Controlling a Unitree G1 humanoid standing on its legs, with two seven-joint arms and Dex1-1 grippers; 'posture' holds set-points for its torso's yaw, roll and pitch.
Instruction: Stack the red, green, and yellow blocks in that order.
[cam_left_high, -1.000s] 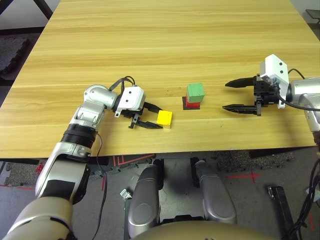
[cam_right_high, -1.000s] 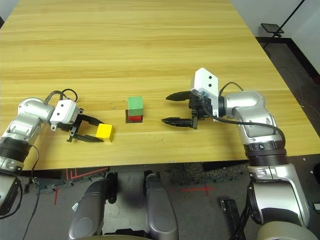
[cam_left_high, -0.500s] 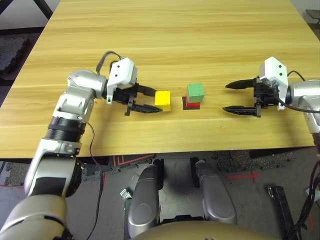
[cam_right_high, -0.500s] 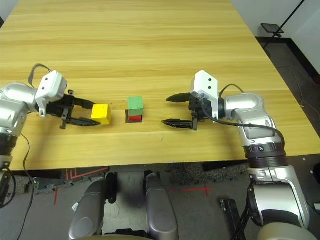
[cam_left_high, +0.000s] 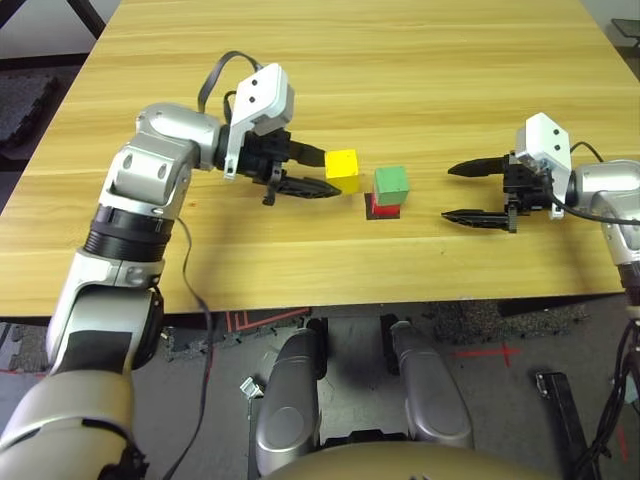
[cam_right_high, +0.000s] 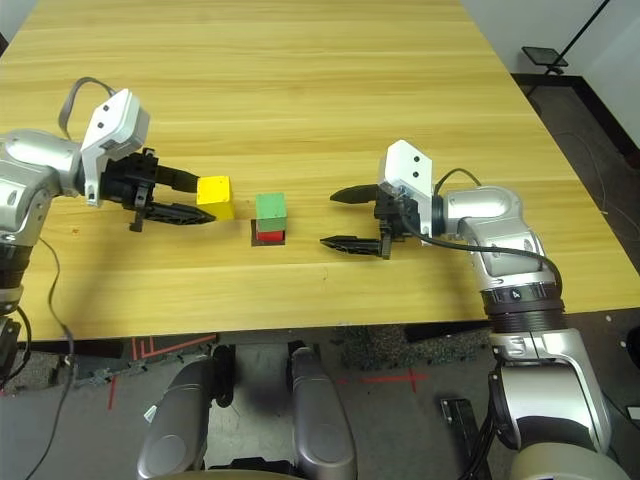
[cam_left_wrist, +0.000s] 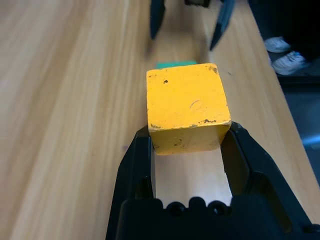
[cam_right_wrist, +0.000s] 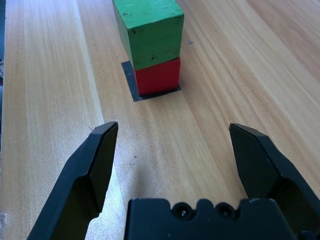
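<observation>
the light wooden counter (cam_left_high: 420, 60) carries everything, its near edge running across the lower middle of the head views. the left arm reaches in from the counter's left side, and the left tool (cam_left_high: 318, 170) is pinching the small matte yellow cube (cam_left_high: 342, 164) between its two black fingers (cam_left_wrist: 135, 165), the cube lifted off the counter surface. in the left wrist view the yellow cube sits gripped at its lower sides, its scuffed face toward the camera. the right tool (cam_right_high: 338, 217) rests low over the counter toward its right side, its fingers spread wide with nothing between them, pointing at the stack. near the middle of the counter, closer to its near edge than its far one, the small matte green cube (cam_left_high: 391, 185) sits on top of the small matte red cube (cam_right_wrist: 158, 76), slightly turned against it. the red cube stands on a flat black square patch (cam_right_wrist: 131, 83). the held yellow cube is just beside the green one, on its left, not touching it.
</observation>
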